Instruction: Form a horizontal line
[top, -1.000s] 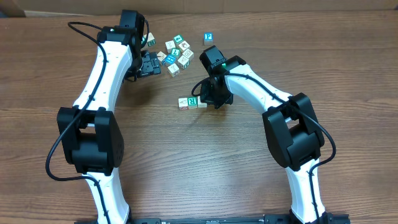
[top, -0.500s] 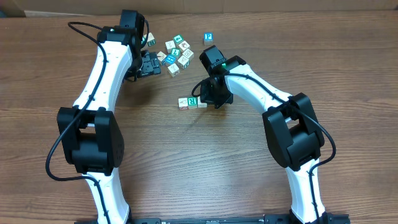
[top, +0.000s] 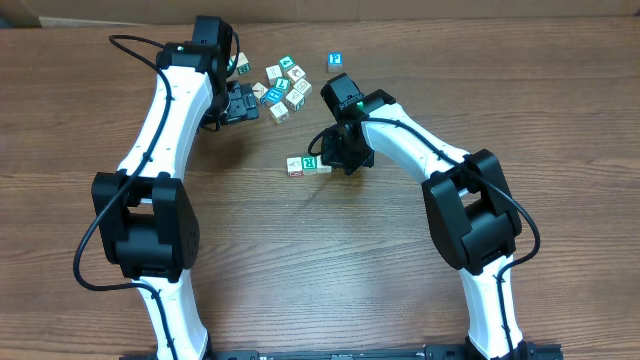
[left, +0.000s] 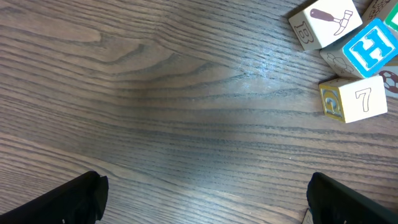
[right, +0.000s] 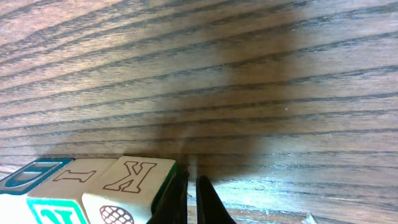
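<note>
A short row of wooden cubes lies mid-table: a red-marked cube (top: 295, 166), a green-lettered cube (top: 310, 162) and a third, mostly hidden under my right gripper (top: 343, 157). In the right wrist view the row's end cube, marked "K" (right: 130, 185), sits next to an "I" cube (right: 81, 171) and a teal-lettered cube (right: 31, 172). My right gripper (right: 193, 200) is shut with nothing in it, its fingertips against the K cube's right side. My left gripper (left: 211, 205) is open over bare wood, left of the loose pile (top: 285, 90).
The loose pile holds several cubes, among them a hammer cube (left: 323, 22), a blue "H" cube (left: 373, 50) and a "7" cube (left: 356, 99). A lone teal cube (top: 335, 60) lies farther back. Both white arms reach in from the near edge.
</note>
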